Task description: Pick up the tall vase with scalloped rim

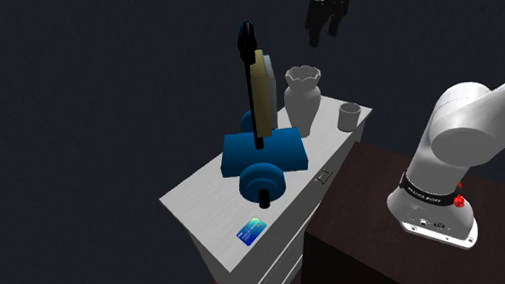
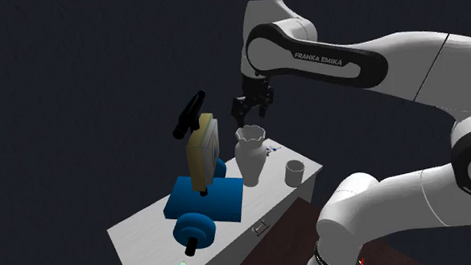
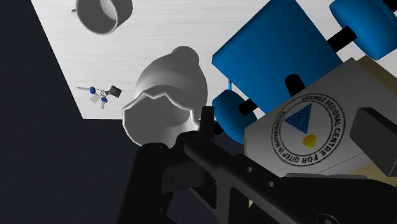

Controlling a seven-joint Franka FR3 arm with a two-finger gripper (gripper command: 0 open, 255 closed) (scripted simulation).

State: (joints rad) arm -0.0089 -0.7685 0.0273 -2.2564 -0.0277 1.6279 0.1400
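Note:
The tall white vase with a scalloped rim (image 1: 302, 97) stands upright near the far end of a white dresser top (image 1: 196, 203). In the second exterior view the vase (image 2: 250, 155) is directly below my black gripper (image 2: 251, 113), which hangs open in the air a short way above the rim. My gripper (image 1: 323, 31) sits high above the dresser in the shoulder view, holding nothing. The wrist view looks down into the vase (image 3: 167, 95), whose open mouth lies just ahead of one black finger (image 3: 151, 184).
Close beside the vase stands a blue block (image 1: 263, 154) with blue discs, a tall black rod (image 1: 248, 47) and a beige box (image 2: 203, 149). Also on the dresser are a white cup (image 1: 349, 116), a blue card (image 1: 252, 230) and keys (image 3: 100, 94).

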